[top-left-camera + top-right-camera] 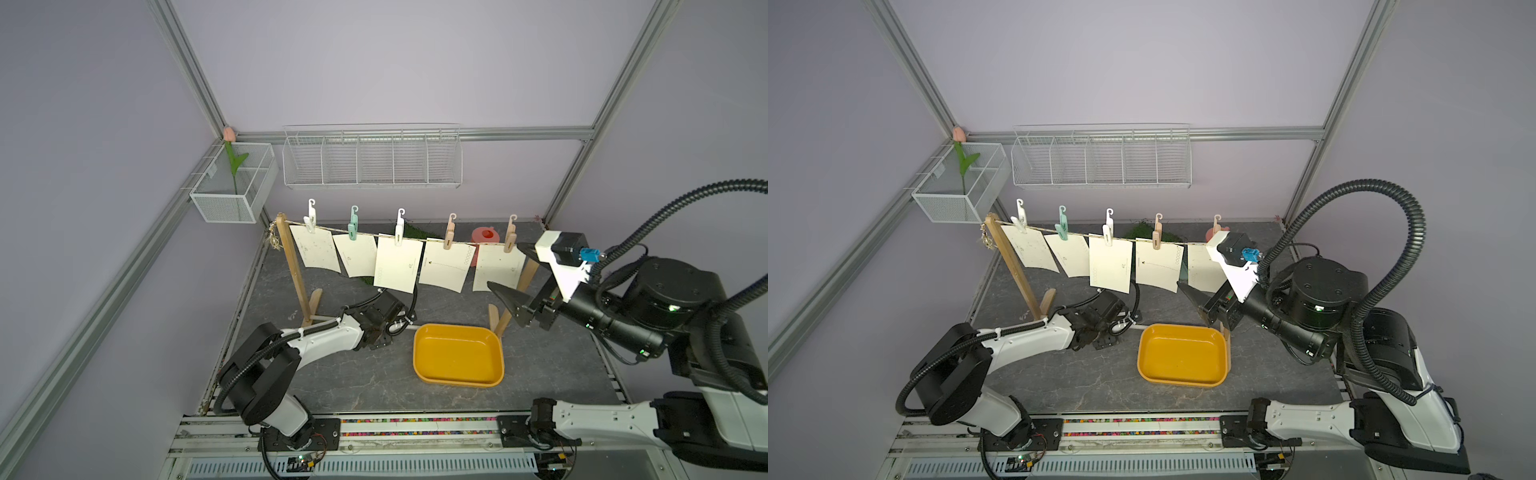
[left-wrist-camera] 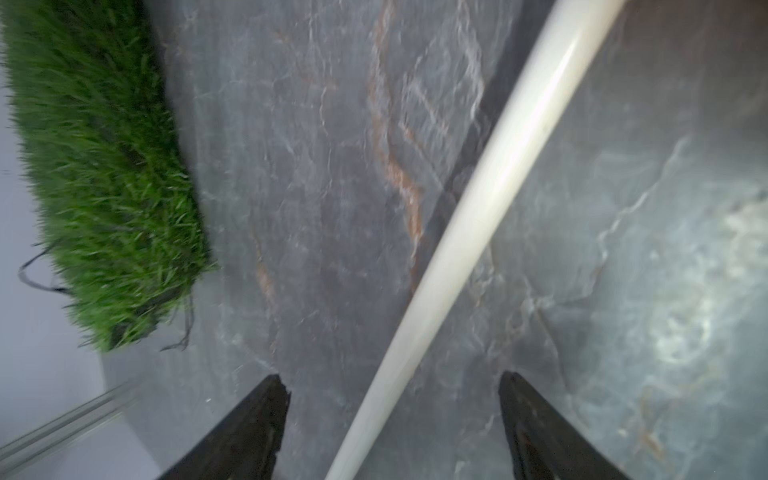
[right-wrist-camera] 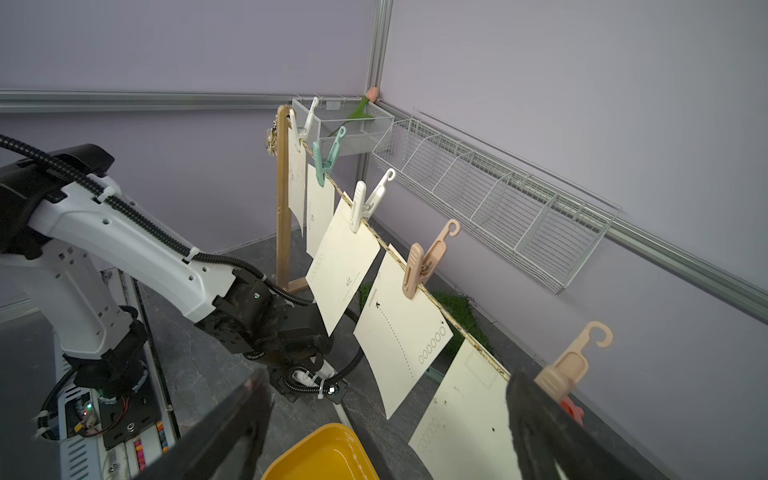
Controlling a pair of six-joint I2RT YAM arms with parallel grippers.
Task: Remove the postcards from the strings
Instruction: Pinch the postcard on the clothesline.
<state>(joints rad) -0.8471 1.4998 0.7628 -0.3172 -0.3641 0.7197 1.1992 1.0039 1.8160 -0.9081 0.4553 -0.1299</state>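
Observation:
Several cream postcards hang in a row from the strings (image 1: 419, 238), a single twine between two wooden posts, each held by a hooked clothespin. The middle postcard (image 1: 397, 268) appears above my left gripper in both top views. In the left wrist view, the left gripper (image 2: 392, 374) is open and empty, pointing down at the dark table across the white rod (image 2: 498, 187). My right gripper (image 1: 503, 265) is open at the rightmost postcard (image 1: 496, 266), one finger low in front of it and one up by its peach clothespin (image 3: 569, 365). I cannot tell whether it touches.
A yellow tray (image 1: 457, 328) sits on the table in front of the line, near the right post (image 1: 505, 320). A green grass mat (image 2: 104, 166) and a red object (image 1: 484, 235) lie behind the line. A wire shelf (image 1: 372, 160) and a mesh box (image 1: 232, 195) hang on the walls.

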